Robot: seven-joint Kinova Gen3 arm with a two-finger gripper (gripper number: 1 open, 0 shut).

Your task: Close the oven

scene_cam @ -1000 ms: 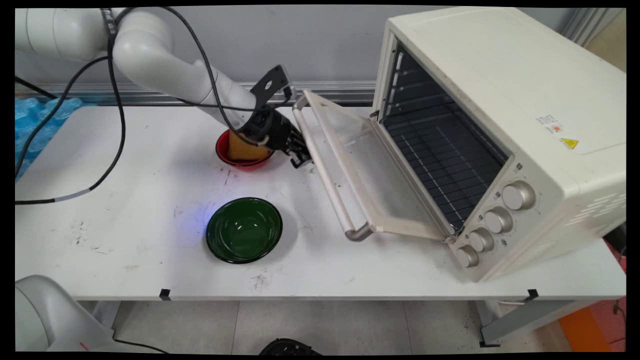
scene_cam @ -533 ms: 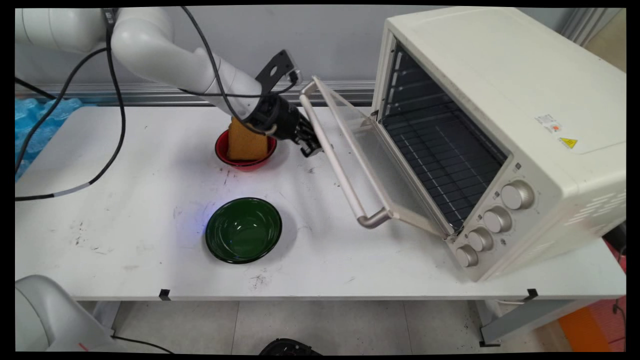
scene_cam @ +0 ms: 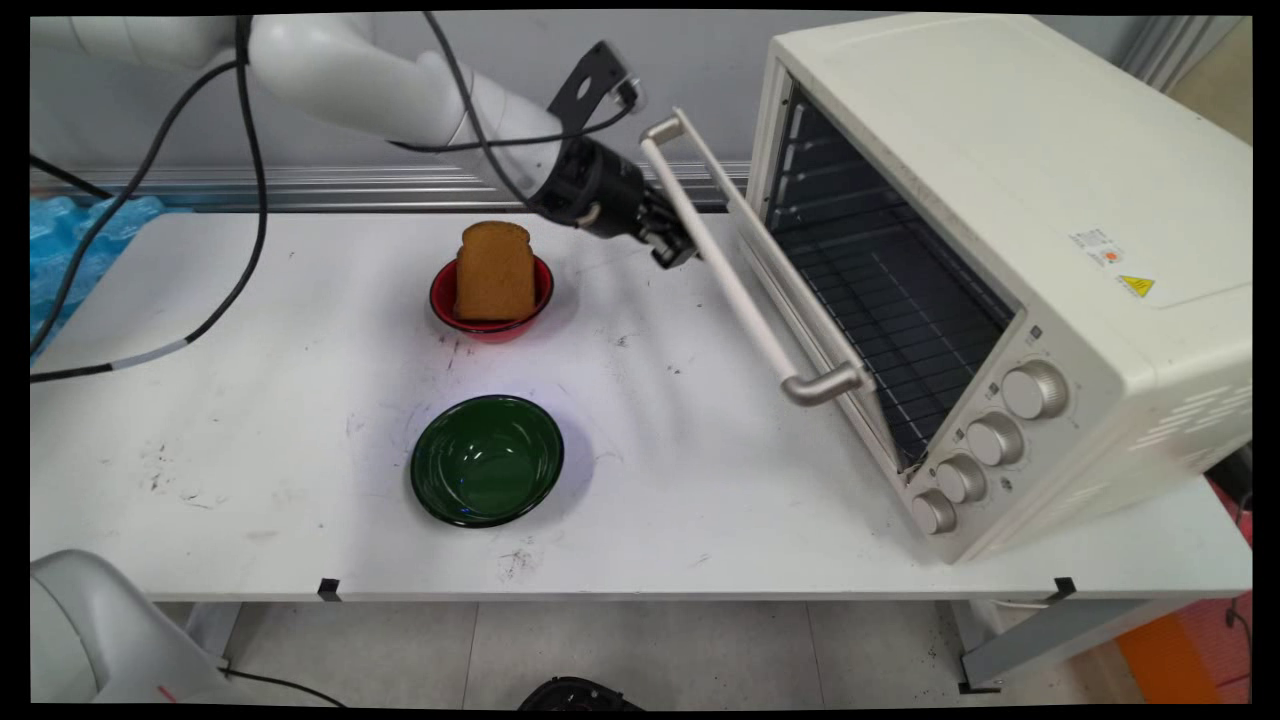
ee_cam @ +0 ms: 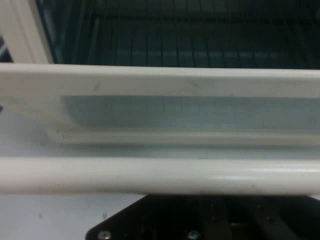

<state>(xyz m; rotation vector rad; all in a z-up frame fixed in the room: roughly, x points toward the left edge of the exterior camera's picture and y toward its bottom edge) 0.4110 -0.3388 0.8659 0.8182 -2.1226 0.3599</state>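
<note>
My hand, grip state indiscernible, presses under the handle bar of the half-raised oven door; toast stands in a red bowl on the worktop.

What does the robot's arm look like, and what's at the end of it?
The arm is made of smooth, rounded white tubes. Black cables hang off it in loops; one has a pale grey band. At the tip sits a black two-finger gripper, with a flat black bracket with holes sticking up behind it. In the hand view, the gripper's black linkage shows small silver screws.
</note>
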